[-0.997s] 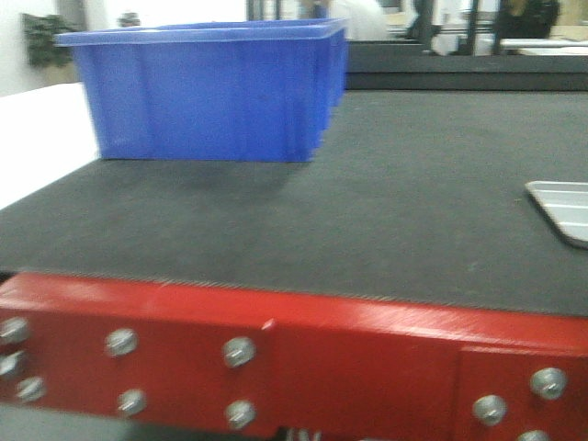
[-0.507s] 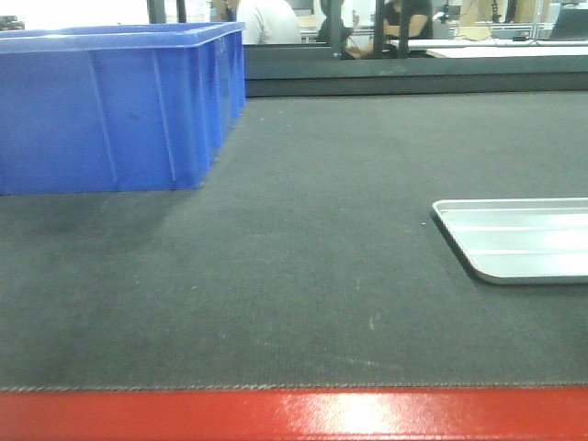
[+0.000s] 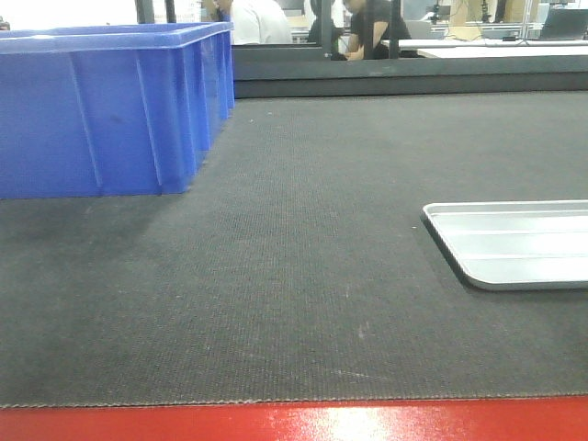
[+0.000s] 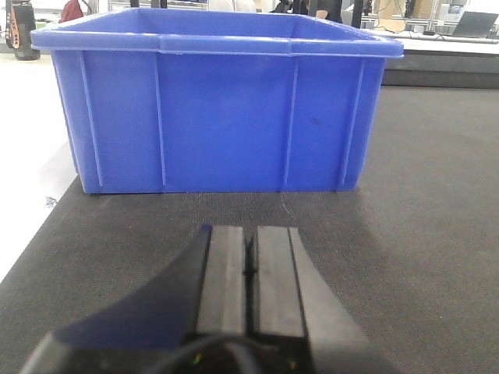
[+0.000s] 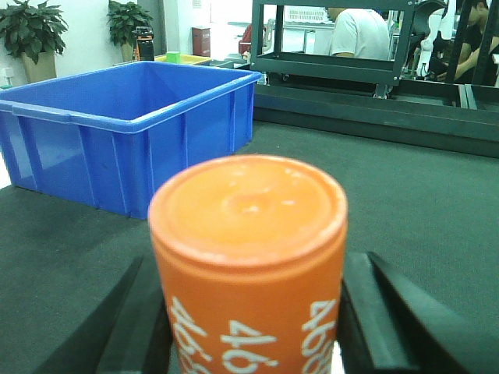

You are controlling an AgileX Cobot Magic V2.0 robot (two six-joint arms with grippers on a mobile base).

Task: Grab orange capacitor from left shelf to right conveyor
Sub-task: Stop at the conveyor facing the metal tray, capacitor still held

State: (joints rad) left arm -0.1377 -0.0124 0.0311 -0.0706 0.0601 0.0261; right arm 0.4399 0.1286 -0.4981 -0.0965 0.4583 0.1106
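While the right gripper (image 5: 251, 315) clamps the orange capacitor (image 5: 248, 234), the left gripper (image 4: 249, 269) is pressed together; the right conveyor (image 3: 303, 230) lies open between blue bin (image 3: 101, 110) and silver tray (image 3: 514, 243).

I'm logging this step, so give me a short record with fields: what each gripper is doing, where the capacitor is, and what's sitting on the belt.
right gripper: shut on orange capacitor
left gripper: shut, holding nothing
capacitor place: between the fingers, over the conveyor; contact with belt not visible
on belt: blue bin at left, silver tray at right
release: not yet done
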